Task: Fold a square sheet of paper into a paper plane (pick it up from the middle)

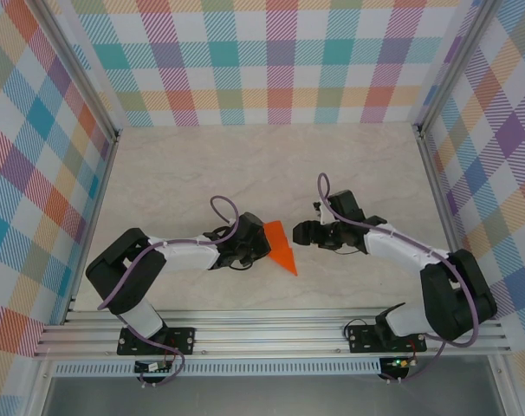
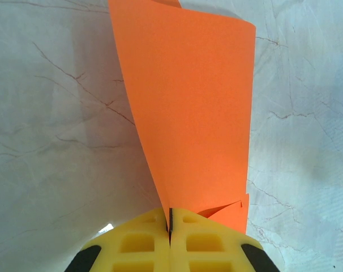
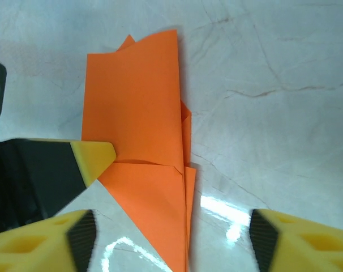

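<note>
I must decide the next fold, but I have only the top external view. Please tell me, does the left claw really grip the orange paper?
Observer: Yes. The left wrist view shows the left claw shut tight on the orange paper, pinching it at one edge.
Operator: Thank you. And the right claw, does it hold the paper also?
Observer: No. In the right wrist view the right claw is open, its jaws standing wide on either side of the paper's pointed end.
Operator: Is the paper one layer only?
Observer: No. The right wrist view shows several folded layers, stepped along one side edge.
</note>
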You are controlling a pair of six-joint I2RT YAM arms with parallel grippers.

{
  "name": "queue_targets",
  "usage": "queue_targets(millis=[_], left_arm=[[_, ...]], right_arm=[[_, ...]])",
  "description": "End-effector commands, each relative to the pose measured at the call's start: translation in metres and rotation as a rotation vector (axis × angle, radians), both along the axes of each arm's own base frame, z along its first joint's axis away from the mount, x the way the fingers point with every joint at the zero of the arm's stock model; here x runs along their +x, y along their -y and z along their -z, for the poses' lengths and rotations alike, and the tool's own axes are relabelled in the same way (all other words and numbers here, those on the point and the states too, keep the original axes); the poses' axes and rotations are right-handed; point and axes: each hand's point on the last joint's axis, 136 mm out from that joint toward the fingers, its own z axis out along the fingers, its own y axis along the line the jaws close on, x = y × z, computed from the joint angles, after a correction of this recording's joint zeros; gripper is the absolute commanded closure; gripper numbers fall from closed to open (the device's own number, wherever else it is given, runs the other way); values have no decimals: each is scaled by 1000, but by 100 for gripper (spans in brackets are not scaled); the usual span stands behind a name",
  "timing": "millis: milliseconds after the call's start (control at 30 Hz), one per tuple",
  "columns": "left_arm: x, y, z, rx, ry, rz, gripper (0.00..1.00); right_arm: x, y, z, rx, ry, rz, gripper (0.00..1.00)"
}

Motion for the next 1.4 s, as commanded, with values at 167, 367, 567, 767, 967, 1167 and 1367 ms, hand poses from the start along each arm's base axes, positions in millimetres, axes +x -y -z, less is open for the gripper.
queue_targets(millis=[167,367,567,767,967,1167,1367], left_arm=[[0,9,-2,15,-26,11,100],[1,16,0,22,-69,23,100],[-1,22,-1,17,-107,40,100],[1,23,-8,7,-114,43,100],[2,22,-11,15,-118,45,100],[2,20,-11,21,-118,46,100],[2,21,-12,17,-120,47,100]], right_arm=[[-6,32,4,-106,56,89,0],[-24,-3,9,34,-13,-95,26],[-25,-1,13,-38,296,-119,32],[-37,-18,11,-118,529,-301,37],[-41,-41,18,-211,676,-440,49],[-48,-55,23,-223,753,-534,51],[-49,-62,34,-271,785,-582,52]])
